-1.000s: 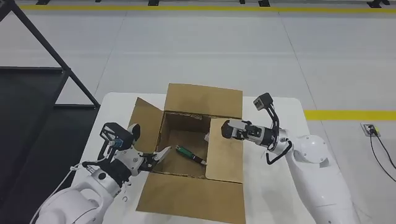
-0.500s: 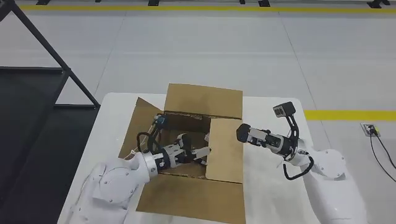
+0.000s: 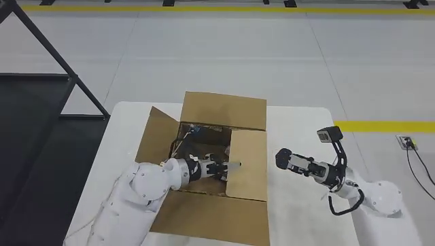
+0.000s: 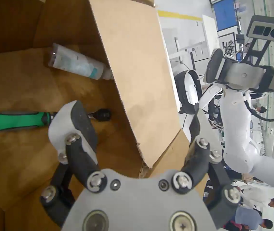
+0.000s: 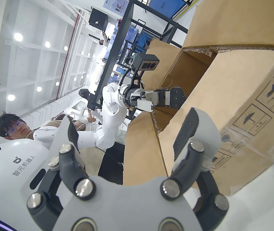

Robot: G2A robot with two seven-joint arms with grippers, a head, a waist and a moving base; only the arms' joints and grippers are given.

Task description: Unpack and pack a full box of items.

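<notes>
The cardboard box (image 3: 224, 110) sits open in the middle of the table (image 3: 299, 205). A green-handled screwdriver (image 4: 19, 120) lies on the box floor, and a tube (image 4: 78, 64) lies by the right wall, partly under the right flap (image 4: 132, 73). With both inside, unpacking looks unfinished and repacking not begun. The left gripper (image 4: 135, 115) is down in the box, jaws spread and empty, one finger just over the screwdriver's shaft. The right gripper (image 5: 131, 118) hovers beside the box's right side, also spread and empty.
</notes>
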